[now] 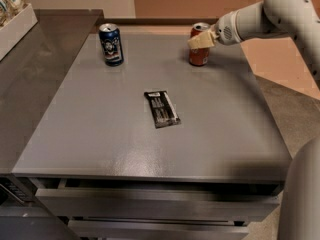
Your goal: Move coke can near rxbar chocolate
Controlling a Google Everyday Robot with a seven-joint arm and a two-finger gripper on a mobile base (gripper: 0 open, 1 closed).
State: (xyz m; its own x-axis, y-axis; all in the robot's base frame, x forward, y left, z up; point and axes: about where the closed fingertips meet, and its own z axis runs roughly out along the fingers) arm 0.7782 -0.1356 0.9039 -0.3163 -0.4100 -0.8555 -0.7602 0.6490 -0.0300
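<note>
No text is coming through legibly. The rxbar chocolate [161,108] on the desk [100,134] is showing white lettering too small to read, and the blue can [110,44] is displaying only a white graphic. The gripper [201,41] is sitting at the top of the coke can [199,57], whose lettering is not reading.

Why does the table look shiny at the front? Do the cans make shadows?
In the camera view, the table shows a pale, soft sheen toward its front where light bounces off, with no harsh glare. The blue can and the coke can cast only faint, soft shadows at their bases. The hand, brightly lit, sits at the coke can's upper part.
</note>
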